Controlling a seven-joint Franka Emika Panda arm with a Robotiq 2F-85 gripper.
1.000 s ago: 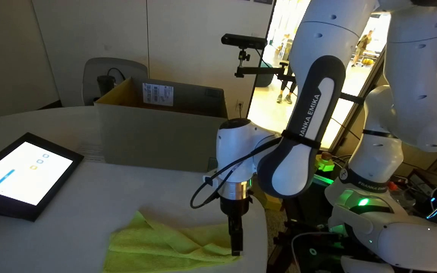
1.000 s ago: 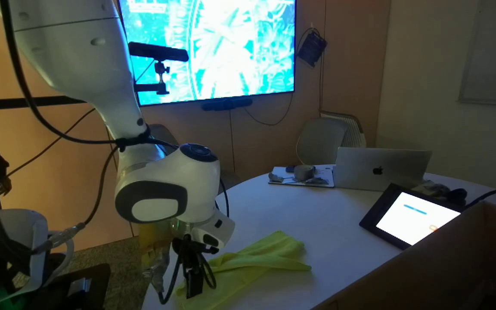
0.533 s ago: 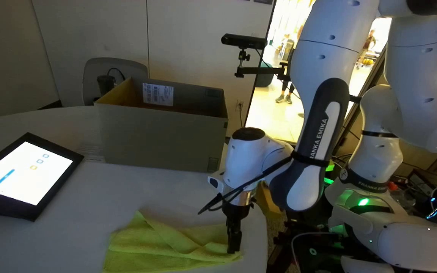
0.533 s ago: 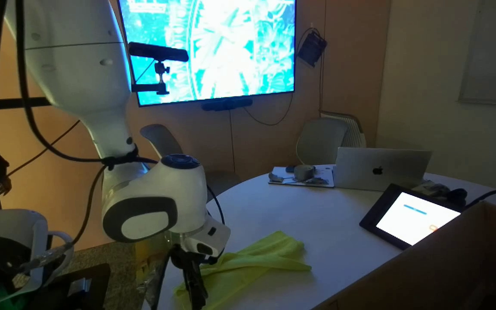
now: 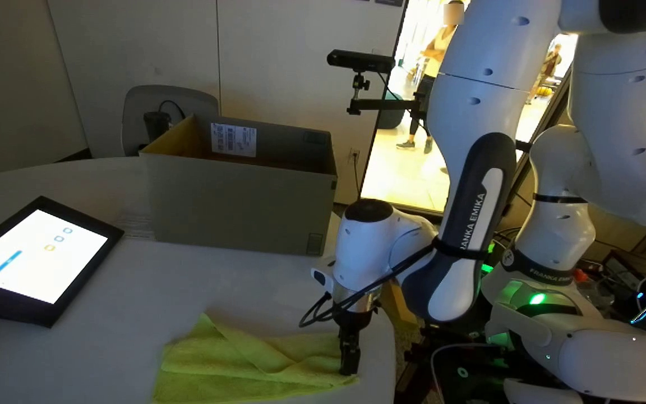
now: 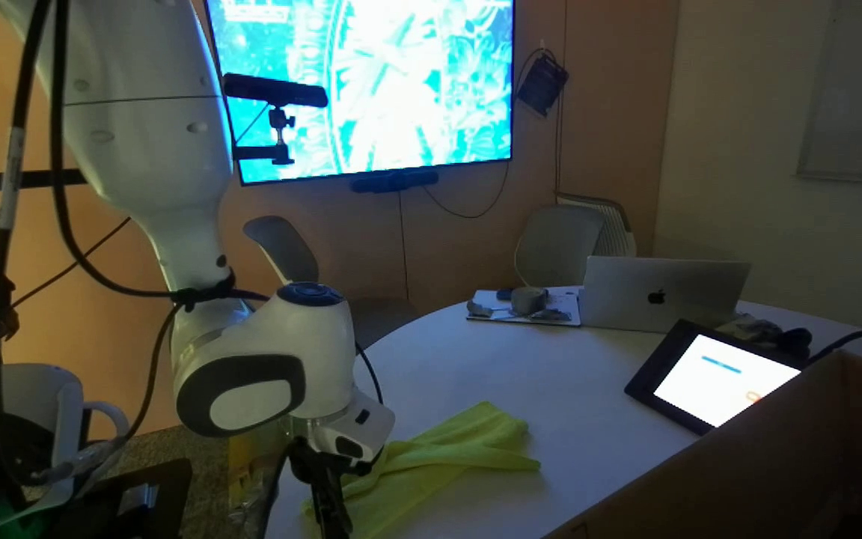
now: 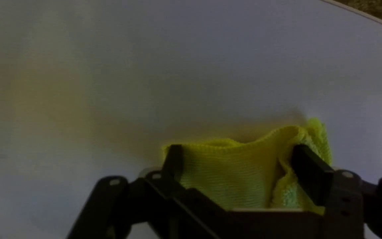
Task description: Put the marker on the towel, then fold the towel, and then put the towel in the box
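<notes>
The yellow-green towel (image 5: 250,367) lies folded over itself with creases on the table, near its edge; it also shows in an exterior view (image 6: 450,457) and in the wrist view (image 7: 224,176). My gripper (image 5: 349,371) points down at the towel's end nearest the robot. In the wrist view the gripper (image 7: 238,148) is open, its two fingers wide apart with the towel's end between them. In an exterior view the fingertips run off the bottom edge. The brown cardboard box (image 5: 239,205) stands open behind the towel; its wall also shows in an exterior view (image 6: 760,464). The marker is hidden or out of view.
A dark-framed tablet (image 5: 37,261) stands on the white table (image 5: 132,292), off to the towel's side. A laptop (image 6: 663,292) and a clipboard with a tape roll (image 6: 528,301) are farther off. The table's edge (image 7: 363,14) is close to the gripper.
The arm has come lower and its wrist has shifted, ending with the fingertips down at the towel's end. The towel, box and tablet look unmoved.
</notes>
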